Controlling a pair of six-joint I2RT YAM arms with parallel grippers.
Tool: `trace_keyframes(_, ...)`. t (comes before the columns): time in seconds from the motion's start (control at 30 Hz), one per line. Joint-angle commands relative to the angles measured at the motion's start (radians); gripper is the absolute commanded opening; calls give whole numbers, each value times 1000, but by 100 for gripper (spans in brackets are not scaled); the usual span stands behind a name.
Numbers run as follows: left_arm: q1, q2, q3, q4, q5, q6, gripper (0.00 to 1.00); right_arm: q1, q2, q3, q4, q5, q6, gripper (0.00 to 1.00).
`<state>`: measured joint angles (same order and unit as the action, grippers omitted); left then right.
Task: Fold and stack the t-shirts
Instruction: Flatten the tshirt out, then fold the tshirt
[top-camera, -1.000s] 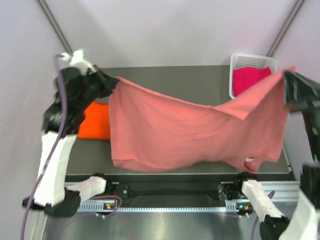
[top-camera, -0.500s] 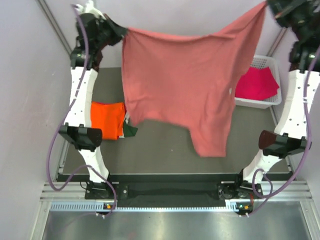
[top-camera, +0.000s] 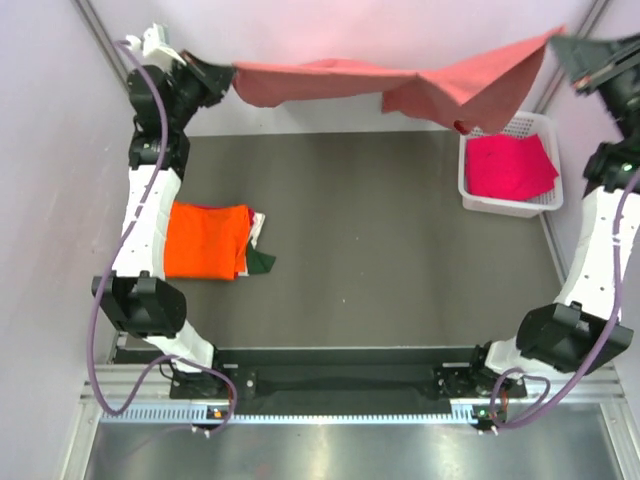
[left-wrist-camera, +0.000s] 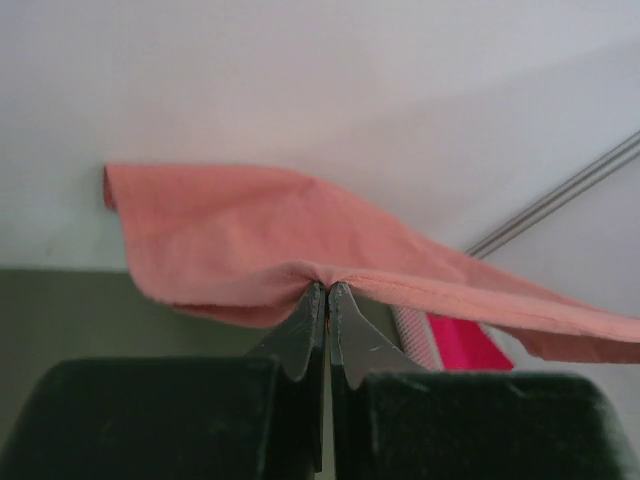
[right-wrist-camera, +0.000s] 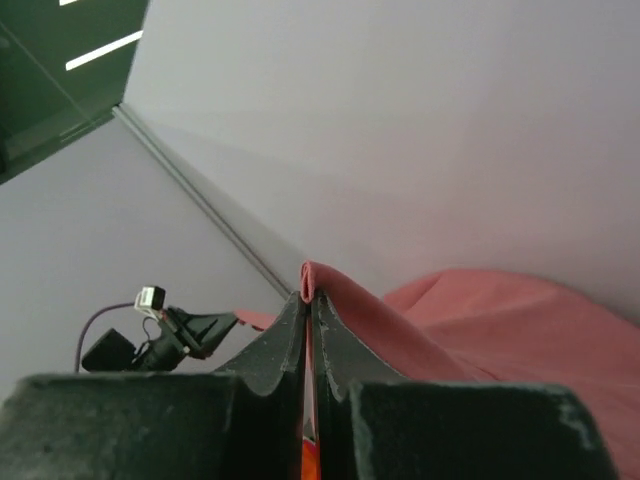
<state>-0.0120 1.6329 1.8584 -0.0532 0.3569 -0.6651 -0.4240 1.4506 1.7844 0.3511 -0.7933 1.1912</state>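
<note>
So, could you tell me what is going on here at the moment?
Both arms hold the salmon-pink t-shirt spread in the air above the far side of the table: the left gripper and the right gripper are each shut on an edge. The orange t-shirt lies folded at its left; the magenta t-shirt sits in the white basket.

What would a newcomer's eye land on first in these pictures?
The salmon shirt, stretched in the air over the far side of the table, held at one end by the left fingers and at the other by the right fingers. Next, the orange shirt folded at the left, and the magenta shirt in the white basket at far right.
</note>
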Motion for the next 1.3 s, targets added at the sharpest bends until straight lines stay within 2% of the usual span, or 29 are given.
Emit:
trace_keyframes(0.0,4,-53,-186,85,22,48,0,1,-108,-344,143,-58,-2,0)
trace_keyframes(0.07,1,-128,-353,108,-8,58,0,1,-183,-516,158,-67,-15,0)
trace_keyframes(0.17,-16,-211,-565,110,-53,67,0,7,-258,-647,105,-67,-77,0)
trace_keyframes(0.2,-19,-259,-653,105,-74,59,0,10,-310,-708,9,-63,-111,0)
trace_keyframes(0.43,-23,-505,-1008,58,-153,18,0,33,-593,-901,-493,81,-528,0)
trace_keyframes(0.6,-25,-668,-1180,-19,-139,41,0,50,-792,-1048,-684,97,-616,0)
trace_keyframes(0.77,-25,-763,-1292,-37,-85,44,0,53,-959,-1106,-834,161,-679,0)
trace_keyframes(1.0,-25,-765,-1367,-51,-52,36,0,53,-1047,-1102,-955,278,-712,0)
trace_keyframes(1.13,-26,-751,-1366,-69,-49,42,0,53,-1050,-1106,-960,328,-731,0)
trace_keyframes(1.27,-26,-725,-1331,-76,-65,67,0,53,-1009,-1140,-894,332,-726,0)
